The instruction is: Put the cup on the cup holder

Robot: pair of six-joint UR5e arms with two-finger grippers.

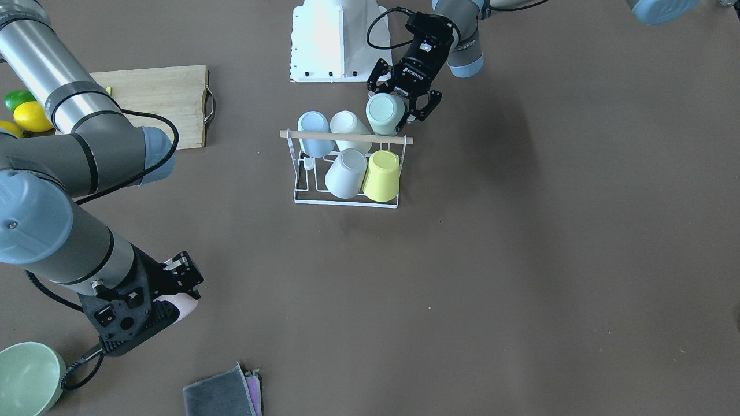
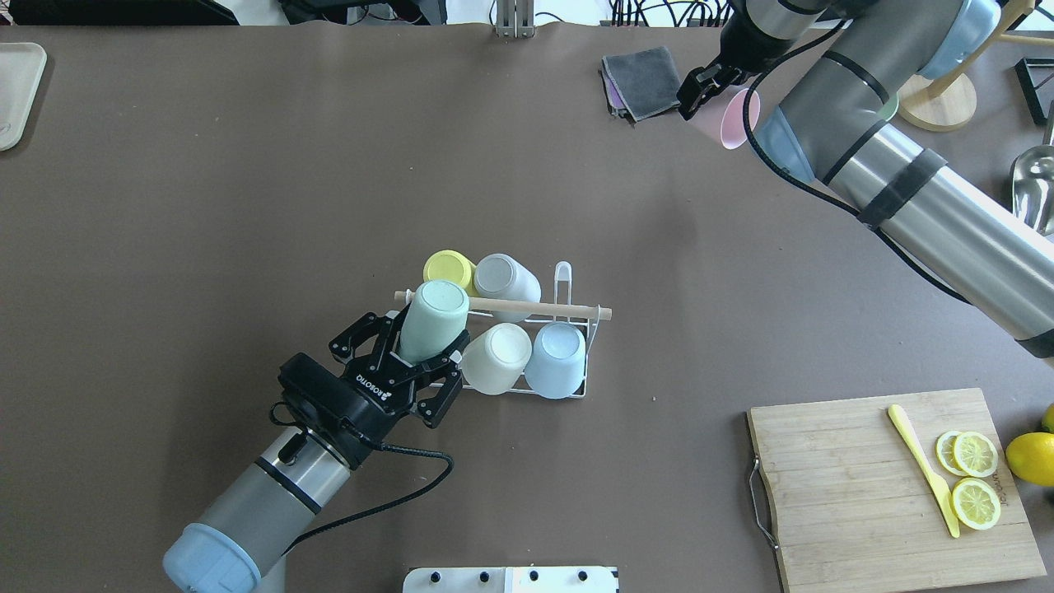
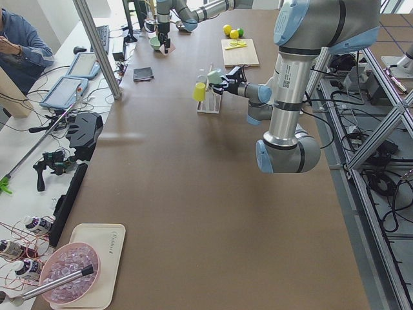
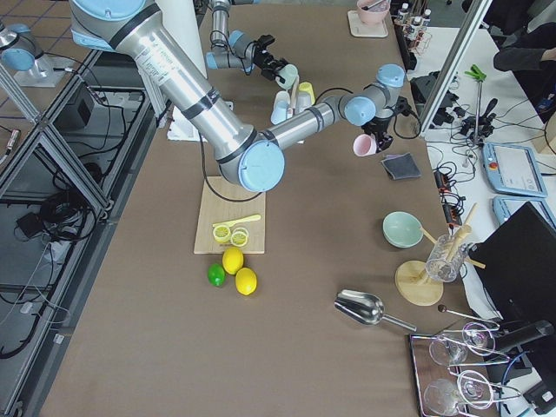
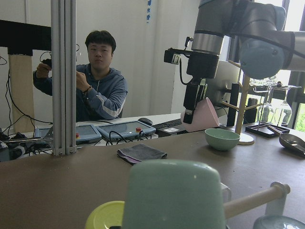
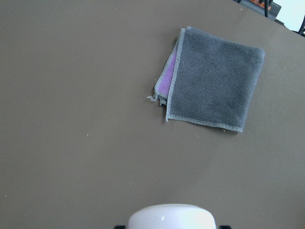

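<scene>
The cup holder [image 2: 527,309] is a white wire rack with a wooden rod, standing mid-table. It carries yellow [image 2: 447,268], grey-white [image 2: 504,277], cream [image 2: 496,354] and pale blue [image 2: 557,356] cups, all upside down. My left gripper [image 2: 416,362] is shut on a mint-green cup [image 2: 432,323]. That cup is tilted bottom-up at the rack's near-left corner, against the rod's end, and fills the lower left wrist view as the mint cup [image 5: 174,195]. At the far right my right gripper [image 2: 712,92] is shut on a pink cup [image 2: 735,119] above the table.
A grey cloth [image 2: 644,78] over a purple one lies next to the right gripper. A cutting board [image 2: 889,486] with lemon slices and a yellow knife sits near right. A mint bowl [image 1: 26,375] and a wooden stand [image 2: 939,103] are far right. A seated person [image 5: 97,90] is beyond the table.
</scene>
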